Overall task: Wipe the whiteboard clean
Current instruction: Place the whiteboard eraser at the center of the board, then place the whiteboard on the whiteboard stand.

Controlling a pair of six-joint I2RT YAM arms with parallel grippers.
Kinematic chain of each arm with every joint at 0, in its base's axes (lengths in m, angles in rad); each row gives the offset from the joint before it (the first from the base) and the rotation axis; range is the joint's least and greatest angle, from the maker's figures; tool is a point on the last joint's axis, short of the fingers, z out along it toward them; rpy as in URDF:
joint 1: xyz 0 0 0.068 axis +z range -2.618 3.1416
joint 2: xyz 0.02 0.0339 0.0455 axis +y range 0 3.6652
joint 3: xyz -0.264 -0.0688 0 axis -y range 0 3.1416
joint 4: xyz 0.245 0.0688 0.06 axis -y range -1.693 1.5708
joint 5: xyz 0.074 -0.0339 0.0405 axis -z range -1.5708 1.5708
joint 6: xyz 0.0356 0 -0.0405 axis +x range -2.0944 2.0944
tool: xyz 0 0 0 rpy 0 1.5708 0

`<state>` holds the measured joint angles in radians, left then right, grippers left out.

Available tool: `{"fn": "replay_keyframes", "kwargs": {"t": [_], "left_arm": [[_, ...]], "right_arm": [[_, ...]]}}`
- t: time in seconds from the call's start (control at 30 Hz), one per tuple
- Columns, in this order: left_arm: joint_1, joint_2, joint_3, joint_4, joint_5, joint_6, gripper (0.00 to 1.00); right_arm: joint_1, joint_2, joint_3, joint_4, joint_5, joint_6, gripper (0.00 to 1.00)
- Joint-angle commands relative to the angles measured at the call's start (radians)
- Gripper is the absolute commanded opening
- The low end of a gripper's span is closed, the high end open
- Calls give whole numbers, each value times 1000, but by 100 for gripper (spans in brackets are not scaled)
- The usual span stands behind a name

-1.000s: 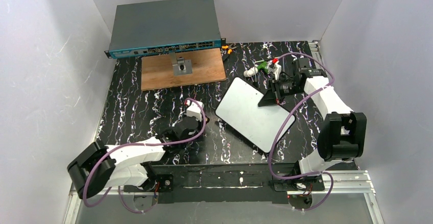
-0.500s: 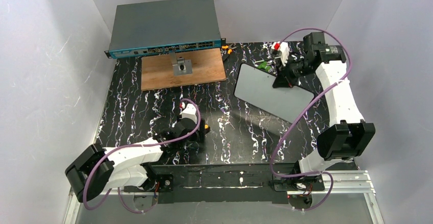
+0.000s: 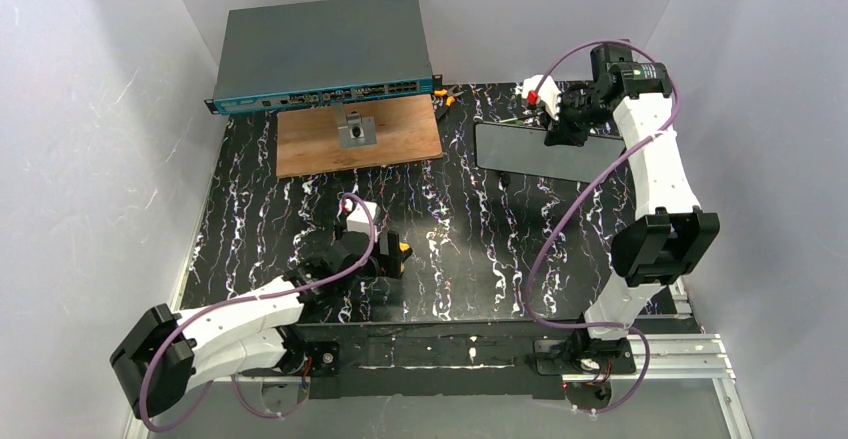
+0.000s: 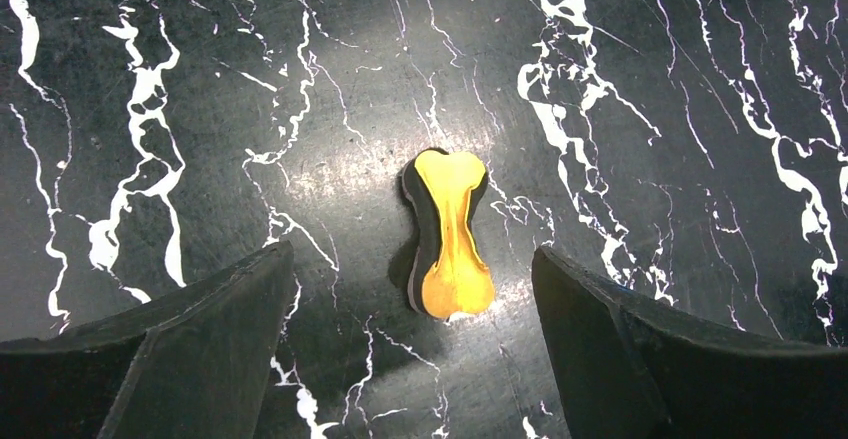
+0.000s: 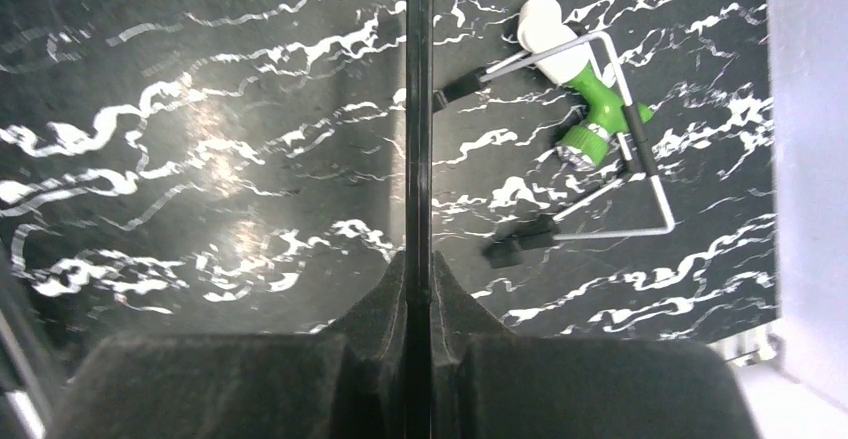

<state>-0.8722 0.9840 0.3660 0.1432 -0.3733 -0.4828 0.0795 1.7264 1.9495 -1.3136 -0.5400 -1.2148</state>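
Black, white-veined table (image 3: 260, 209); top view first. My right pincer (image 3: 560, 136) is at the far right, clamped on the upper long edge of the whiteboard (image 3: 520, 151). The board is tipped up on its long side and reads as a narrow grey strip. I cannot tell whether its lower edge touches the table. My left pincer (image 3: 386, 259) sits low near the front middle, jaws spread wide, with an orange bone-shaped block (image 3: 404, 250) at its tip. At far left is a grey network switch (image 3: 320, 49). Just in front of it lies a brown wooden board (image 3: 400, 144) carrying a small metal fitting (image 3: 357, 131).

Left wrist view: the left pincer (image 4: 412, 254) is wide apart, both fingers clear of the block (image 4: 450, 234). The block lies flat on the table (image 4: 650, 79) between them, orange face up over a black base.

Right wrist view: the right pincer (image 5: 418, 264) is closed tight on the whiteboard (image 5: 418, 99). The board is seen edge-on, a thin dark line running straight away from the fingers. To its right, on the table (image 5: 200, 159), a green-and-white hose nozzle lies against a bent wire stand (image 5: 655, 194).
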Motion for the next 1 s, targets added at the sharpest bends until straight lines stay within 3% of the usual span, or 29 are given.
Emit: {"fn": "replay_keyframes", "kwargs": {"t": [0.0, 0.13, 0.27, 0.4, 0.53, 0.8, 0.97], "left_arm": [[7, -51, 26, -66, -1, 23, 89], [7, -77, 21, -38, 44, 59, 89], [13, -62, 7, 195, 253, 189, 91], [45, 90, 100, 369, 471, 320, 98], [92, 288, 203, 573, 591, 407, 98], [212, 578, 398, 724, 783, 429, 97], [288, 778, 476, 975, 984, 397, 93]], "right_arm": [[-1, 16, 86, 18, -17, -259, 1], [-1, 80, 179, -36, -35, -350, 1], [-3, 131, 261, -91, -52, -398, 1], [-1, 156, 289, -129, -65, -429, 1], [-1, 151, 277, -138, -61, -447, 1], [-4, 259, 448, -223, -31, -494, 1], [-4, 217, 375, -240, -83, -503, 1]]}}
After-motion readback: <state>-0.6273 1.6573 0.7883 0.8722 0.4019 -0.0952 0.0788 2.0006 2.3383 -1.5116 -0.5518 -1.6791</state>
